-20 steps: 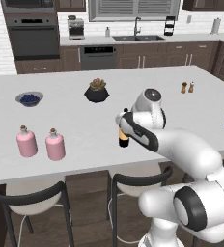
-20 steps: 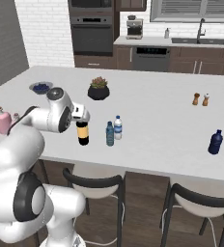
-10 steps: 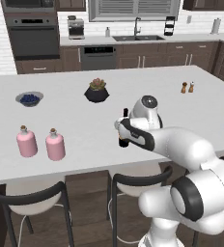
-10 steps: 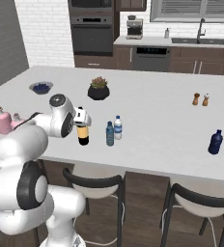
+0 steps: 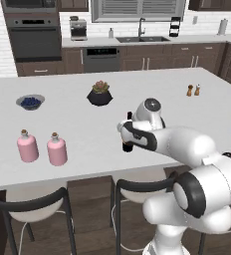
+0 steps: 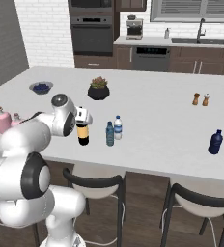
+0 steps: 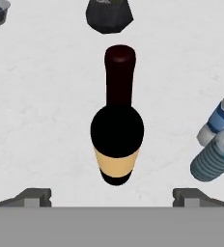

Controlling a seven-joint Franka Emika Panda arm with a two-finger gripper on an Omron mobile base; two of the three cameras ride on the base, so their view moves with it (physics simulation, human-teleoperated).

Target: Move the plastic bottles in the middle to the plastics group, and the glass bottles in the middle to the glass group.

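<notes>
White island counter (image 5: 87,149), arm bent low over its near half. The gripper (image 7: 111,197) stands spread to its full width, the two dark fingertips (image 7: 34,197) far apart, nothing between the pads; it has hold of nothing. The wine bottle (image 7: 117,128) stands upright on the counter straight ahead of the hand, centred between the tips but beyond them, untouched: dark red neck, dark shoulders, tan label band low on the body. From the right base camera the same bottle (image 6: 83,133) sits just below the hand, partly covered by it. Just beside it, toward the right, stand two small bottles close together: a greyish-blue ribbed one (image 6: 110,133) and the clear water bottle (image 6: 118,127) with blue label and blue cap, nearly touching each other. In the hand camera both lean in at the right edge, the ribbed one (image 7: 215,157) nearer, the water bottle (image 7: 220,118) behind. The two pink flasks (image 5: 57,149) with cork stoppers stand side by side well off to the left, near the front edge. The dark blue bottle (image 6: 215,142) stands alone far to the right. Further back: a dark planter with a succulent (image 5: 100,94), a bowl of dark berries (image 5: 30,102), and a pair of shakers (image 5: 193,90). Stools (image 5: 35,209) are tucked under the near edge.
</notes>
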